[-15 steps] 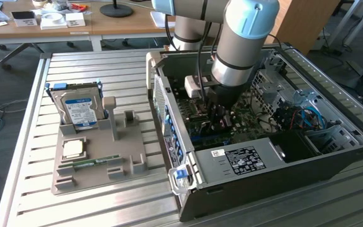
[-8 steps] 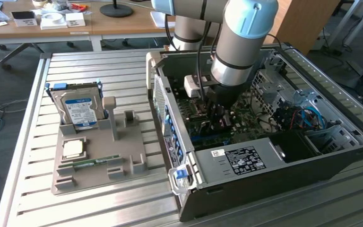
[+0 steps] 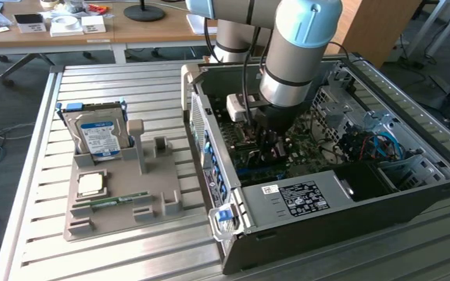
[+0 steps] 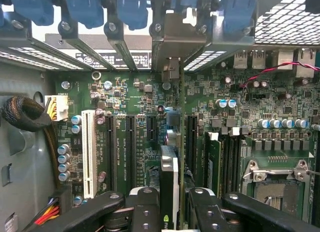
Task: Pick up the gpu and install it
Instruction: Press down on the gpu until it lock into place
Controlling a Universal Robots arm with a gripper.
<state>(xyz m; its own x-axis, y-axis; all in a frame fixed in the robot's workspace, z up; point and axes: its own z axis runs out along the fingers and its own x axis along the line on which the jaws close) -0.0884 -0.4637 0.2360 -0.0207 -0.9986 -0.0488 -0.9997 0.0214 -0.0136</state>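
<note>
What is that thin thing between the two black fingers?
The gpu, edge-on, gripped by the gripper over the motherboard; the wrist view shows it.

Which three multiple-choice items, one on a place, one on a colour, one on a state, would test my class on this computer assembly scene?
1. Where is the hard drive?
A. upright in the grey holder beside the case
B. inside the case
C. lying on the floor

2. What colour is the hard drive's label?
A. red
B. blue
C. yellow

3. What is the gripper doing?
A. open over the holder
B. shut on the gpu above the motherboard
C. shut with nothing held

Answers: 1 A, it stands in the holder's slot; 2 B, its face is blue; 3 B, the card sits edge-on between the fingers.
</note>
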